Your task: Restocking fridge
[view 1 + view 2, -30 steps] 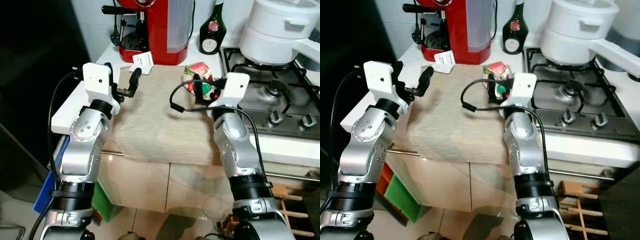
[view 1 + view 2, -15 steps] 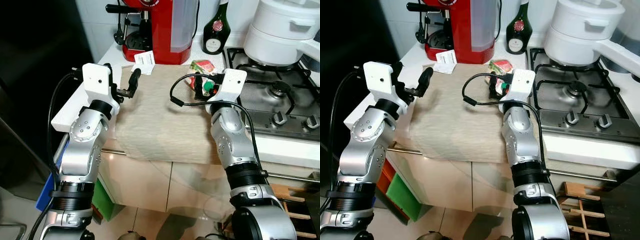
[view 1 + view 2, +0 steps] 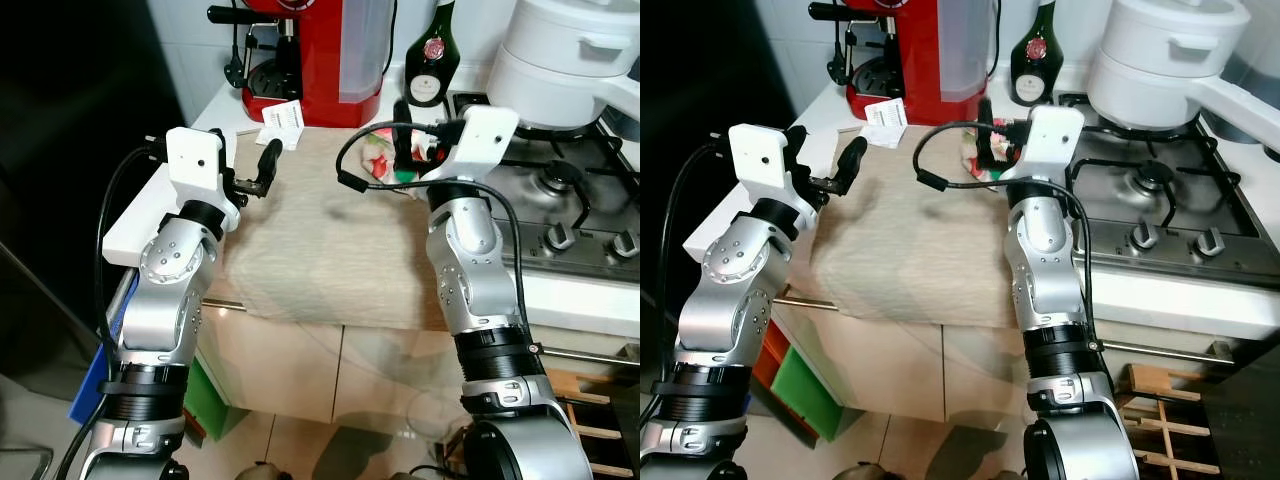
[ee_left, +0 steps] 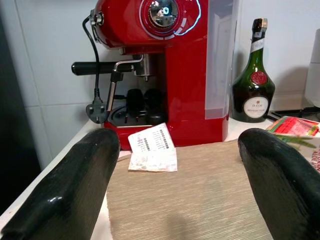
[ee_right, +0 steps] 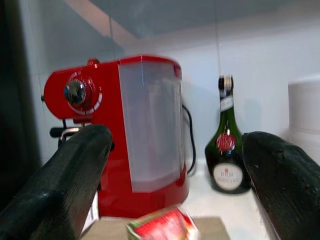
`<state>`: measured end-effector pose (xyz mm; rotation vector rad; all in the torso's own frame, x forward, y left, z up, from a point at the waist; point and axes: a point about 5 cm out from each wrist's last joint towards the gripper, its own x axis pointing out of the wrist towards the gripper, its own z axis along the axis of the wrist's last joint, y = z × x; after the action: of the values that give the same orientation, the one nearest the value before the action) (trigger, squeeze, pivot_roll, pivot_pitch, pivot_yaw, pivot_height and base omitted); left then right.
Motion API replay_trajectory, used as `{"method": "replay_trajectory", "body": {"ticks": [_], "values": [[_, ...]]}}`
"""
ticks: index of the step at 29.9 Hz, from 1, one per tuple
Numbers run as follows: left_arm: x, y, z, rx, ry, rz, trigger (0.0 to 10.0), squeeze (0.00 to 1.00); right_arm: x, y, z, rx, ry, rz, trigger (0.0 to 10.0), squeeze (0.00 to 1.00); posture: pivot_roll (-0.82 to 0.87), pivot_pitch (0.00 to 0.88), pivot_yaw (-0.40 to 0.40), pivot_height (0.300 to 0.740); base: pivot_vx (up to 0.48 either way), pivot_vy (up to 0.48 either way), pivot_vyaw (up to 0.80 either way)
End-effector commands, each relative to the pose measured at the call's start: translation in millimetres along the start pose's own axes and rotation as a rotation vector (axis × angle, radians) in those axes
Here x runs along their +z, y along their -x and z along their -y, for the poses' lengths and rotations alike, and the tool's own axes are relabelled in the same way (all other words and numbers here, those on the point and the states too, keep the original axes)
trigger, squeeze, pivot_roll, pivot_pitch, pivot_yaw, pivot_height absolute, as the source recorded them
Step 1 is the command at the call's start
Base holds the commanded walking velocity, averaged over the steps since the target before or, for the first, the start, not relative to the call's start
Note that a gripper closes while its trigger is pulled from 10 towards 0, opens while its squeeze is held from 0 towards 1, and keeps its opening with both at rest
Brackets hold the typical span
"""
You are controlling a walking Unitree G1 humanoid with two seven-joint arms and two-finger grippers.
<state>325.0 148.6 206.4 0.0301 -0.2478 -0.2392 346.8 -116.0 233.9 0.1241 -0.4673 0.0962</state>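
A red and green food packet (image 5: 162, 225) lies on the beige mat (image 3: 320, 240), near the mat's far right corner. My right gripper (image 3: 412, 150) hovers just above the packet (image 3: 376, 158) and partly hides it; its fingers (image 5: 75, 170) stand wide open with nothing between them. My left gripper (image 3: 262, 170) is held over the mat's left edge, pointing at the back of the counter. It is open too, and empty, with its two pads (image 4: 80, 180) far apart. The packet's corner (image 4: 295, 126) lies beside its right finger.
A red coffee machine (image 3: 320, 50) and a green bottle (image 3: 430, 70) stand at the back of the counter. A paper receipt (image 3: 283, 122) leans by the machine. A white pot (image 3: 560, 60) sits on the gas hob (image 3: 570, 200) to the right. A dark fridge front (image 3: 70, 150) stands on the left.
My right gripper has risen from the packet's level to above it, still empty. The left arm has kept still. The camera has shifted slightly.
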Motion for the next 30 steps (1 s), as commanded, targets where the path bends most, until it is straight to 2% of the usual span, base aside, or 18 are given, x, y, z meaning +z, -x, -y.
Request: {"method": "replay_trajectory", "body": {"ticks": [1,4,8,9,11,23,25,30], "values": [[2.2,1.0,-0.2,-0.003,-0.001,0.005,10.0,0.0,3.3,3.1,8.6,-0.034,0.013,0.02,10.0,0.14,0.0,0.019,0.051,0.736,0.0,0.0,0.0],[2.1,1.0,0.3,-0.005,0.002,0.004,10.0,0.0,-5.4,8.2,29.6,-0.118,0.018,-0.03,10.0,0.14,0.0,0.021,0.052,0.736,0.0,0.0,0.0],[2.1,1.0,0.6,-0.008,0.003,0.004,10.0,0.0,-24.3,14.7,38.6,-0.133,-0.011,-0.15,10.0,0.14,0.0,0.024,0.054,0.736,0.0,0.0,0.0],[1.9,1.1,0.4,-0.009,0.002,0.002,10.0,0.0,-33.2,17.6,38.0,-0.107,-0.042,-0.21,10.0,0.14,0.0,0.025,0.055,0.736,0.0,0.0,0.0],[1.8,1.2,0.4,-0.009,0.003,0.001,10.0,0.0,-36.2,19.0,36.8,-0.093,-0.046,-0.231,10.0,0.14,0.0,0.025,0.055,0.736,0.0,0.0,0.0],[2.2,1.6,1.0,-0.006,0.002,0.002,10.0,0.0,-39.0,17.9,32.3,-0.061,-0.073,-0.255,10.0,0.14,0.01,0.027,0.05,0.736,0.0,0.0,0.0],[2.2,1.8,1.4,-0.006,0.003,0.001,10.0,0.0,-46.3,16.6,26.2,-0.04,-0.105,-0.292,10.0,0.14,0.01,0.029,0.051,0.736,0.0,0.0,0.0],[2.5,2.0,1.4,-0.007,0.003,0.001,10.0,0.0,-52.0,15.3,21.6,-0.025,-0.11,-0.316,10.0,0.14,0.02,0.032,0.052,0.736,0.0,0.0,0.0]]}}
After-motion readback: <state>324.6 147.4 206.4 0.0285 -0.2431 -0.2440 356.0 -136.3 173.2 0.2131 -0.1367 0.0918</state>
